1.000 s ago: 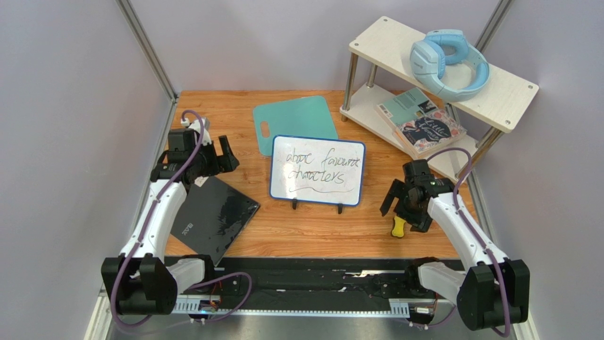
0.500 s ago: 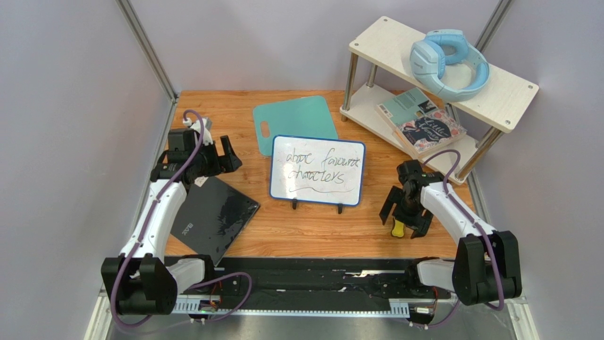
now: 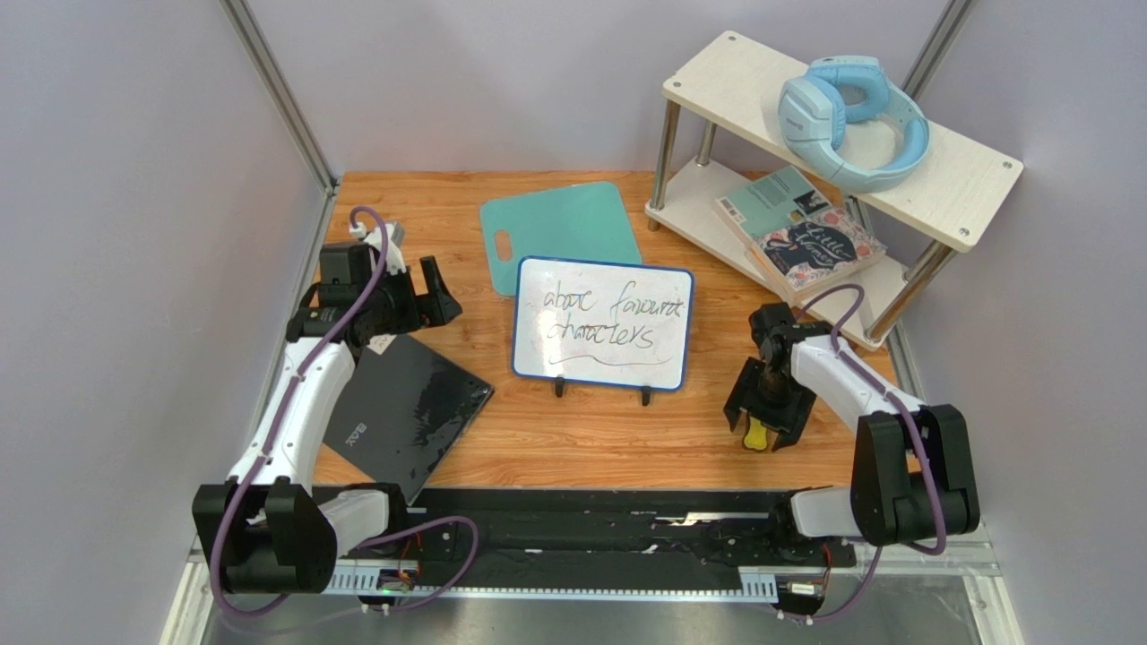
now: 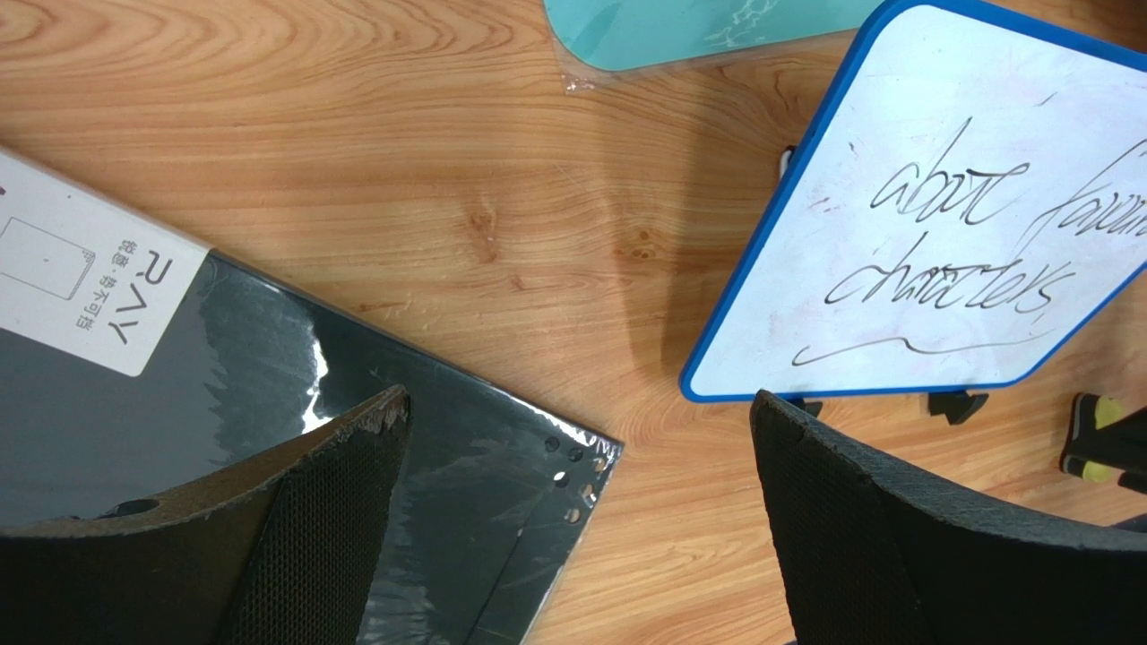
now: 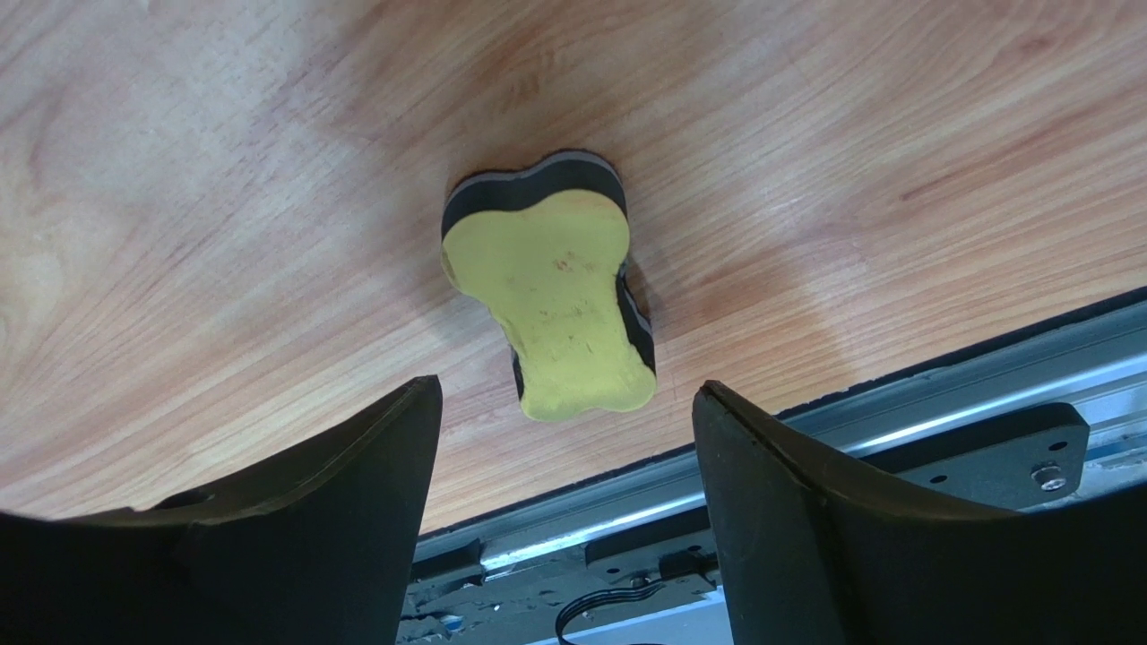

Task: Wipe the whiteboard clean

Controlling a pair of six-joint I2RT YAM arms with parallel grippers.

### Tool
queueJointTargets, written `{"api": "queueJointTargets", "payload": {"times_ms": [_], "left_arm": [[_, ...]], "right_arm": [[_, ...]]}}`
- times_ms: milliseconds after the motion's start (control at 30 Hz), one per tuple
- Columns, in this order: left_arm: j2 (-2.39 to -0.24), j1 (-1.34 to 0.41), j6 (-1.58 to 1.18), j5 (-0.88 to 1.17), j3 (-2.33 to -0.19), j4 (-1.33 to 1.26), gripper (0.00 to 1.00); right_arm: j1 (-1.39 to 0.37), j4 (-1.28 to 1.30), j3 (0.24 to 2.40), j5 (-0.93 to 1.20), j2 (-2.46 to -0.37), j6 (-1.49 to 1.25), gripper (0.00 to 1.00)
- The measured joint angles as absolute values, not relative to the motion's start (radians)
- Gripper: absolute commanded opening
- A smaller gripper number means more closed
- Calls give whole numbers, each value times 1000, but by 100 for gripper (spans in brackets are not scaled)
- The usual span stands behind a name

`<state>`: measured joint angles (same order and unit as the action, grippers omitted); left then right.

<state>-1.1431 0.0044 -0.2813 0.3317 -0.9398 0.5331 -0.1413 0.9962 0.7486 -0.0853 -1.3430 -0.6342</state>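
Yellow eraser (image 5: 552, 289) lay on the worktop (image 5: 202, 202) under the right end effector (image 5: 566, 403), which had lowered over it within the last second, partly open and closing, not touching. The whiteboard (image 3: 603, 323) stood mid-worktop, writing (image 3: 599, 332) intact; the left end effector (image 4: 579, 417) hung spread nearby. Erasing had not begun; a grasp looked imminent.

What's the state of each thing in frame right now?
whiteboard: standing on its feet, writing unerased.
eraser: lying on the table, not gripped.
left end effector: open, empty.
right end effector: partly open, closing, empty, above the eraser.
books: closed, on the lower shelf.
headphones: resting on the top shelf.
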Motion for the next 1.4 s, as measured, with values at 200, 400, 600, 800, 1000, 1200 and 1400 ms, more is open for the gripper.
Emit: {"api": "queueJointTargets", "payload": {"times_ms": [200,400,600,800,1000,1200,1400], "left_arm": [[-1143,4,-281,332,-940,535,99],[-1143,4,-281,339,-940,536,99],[-1145,4,-281,342,-940,536,99],[-1160,4,-281,348,-940,536,99],[-1177,4,-280,356,-940,537,99],[-1209,4,-277,358,-940,544,99],[-1231,4,-277,358,-940,559,99]], "right_arm": [[-131,955,744,-81,-1394,-623,50],[-91,936,745,-58,-1399,-599,30],[-81,935,746,-43,-1399,-586,1],[-81,926,745,-13,-1396,-559,0],[-89,877,746,49,-1348,-537,1],[-133,863,767,90,-1353,-511,28],[-164,841,785,123,-1420,-492,43]]}}
